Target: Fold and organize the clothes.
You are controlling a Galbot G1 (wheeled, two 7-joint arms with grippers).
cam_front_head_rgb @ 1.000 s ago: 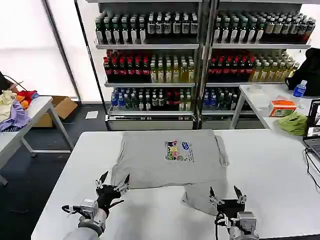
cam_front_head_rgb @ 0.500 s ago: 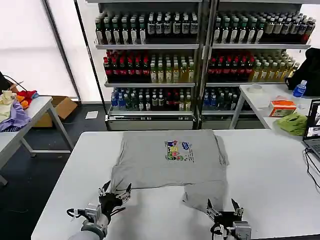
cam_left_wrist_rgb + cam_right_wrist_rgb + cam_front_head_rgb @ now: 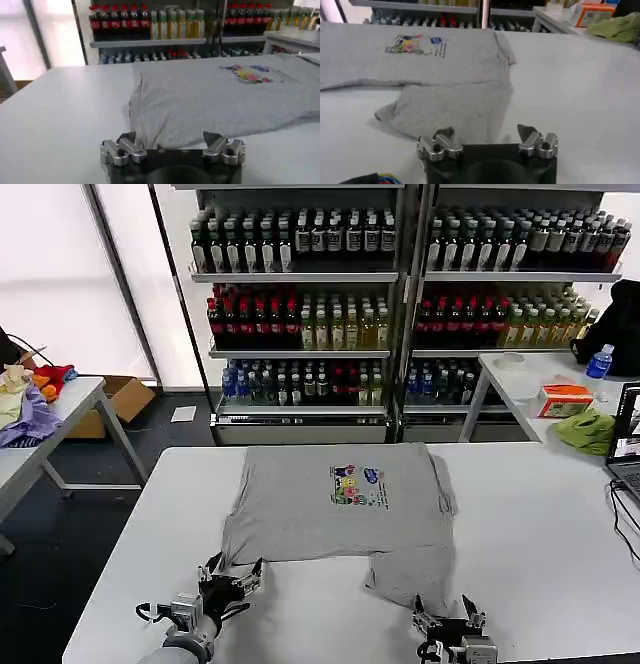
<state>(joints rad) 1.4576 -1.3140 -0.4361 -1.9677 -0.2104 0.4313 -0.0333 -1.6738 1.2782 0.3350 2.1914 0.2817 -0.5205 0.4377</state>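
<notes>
Grey shirt [image 3: 340, 499] lies spread print-up on the white desk [image 3: 540, 524], one lower flap trailing toward the near edge. Left hand [image 3: 230, 576] sits low at the near-left hem, fingers apart, empty; right hand [image 3: 447, 622] likewise spread at the flap's edge, apparently positioned to pinch the hem for folding

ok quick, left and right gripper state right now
Left gripper: open, empty, at the near edge of the grey shirt.
Right gripper: open, empty, just short of the shirt's near flap.
</notes>
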